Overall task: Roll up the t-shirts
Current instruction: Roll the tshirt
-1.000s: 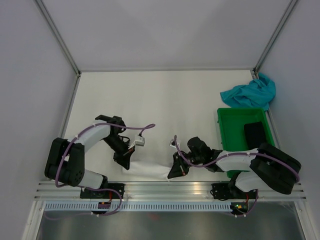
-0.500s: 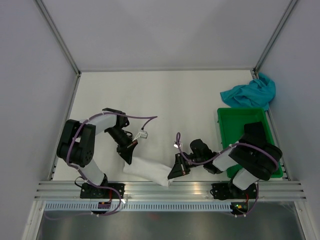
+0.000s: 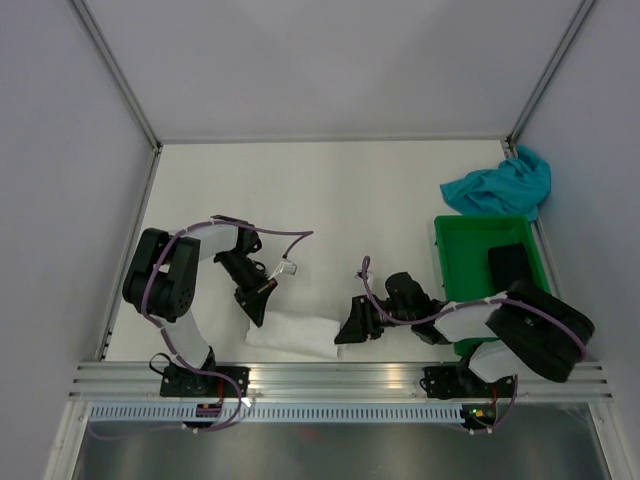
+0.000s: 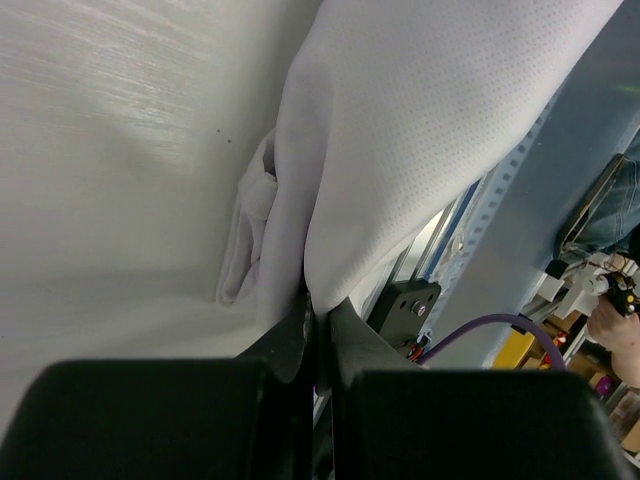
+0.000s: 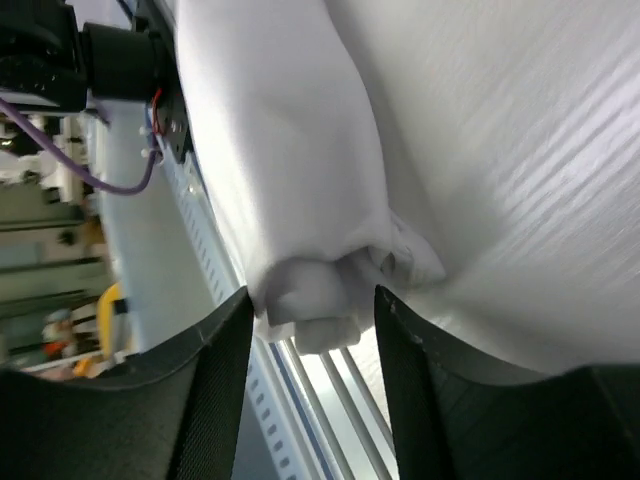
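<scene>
The white t-shirt (image 3: 292, 334) lies rolled at 6 o'clock on the counter (image 3: 330, 200). The left jaws pinch one end; the right jaws stand apart astride the other (letting go, probably). Next, open the left jaws; the teal t-shirt (image 3: 497, 188) is bunched at 2 o'clock.

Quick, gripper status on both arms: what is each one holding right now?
Left gripper: closed, pinching the white t-shirt.
Right gripper: open, the shirt's rolled end between its jaws.

Plain white t-shirt (image 3: 295, 333), teal-blue t-shirt (image 3: 500, 187), green bin (image 3: 465, 270), black left claw (image 3: 257, 318), black right claw (image 3: 347, 333), purple cables (image 4: 490, 320)
</scene>
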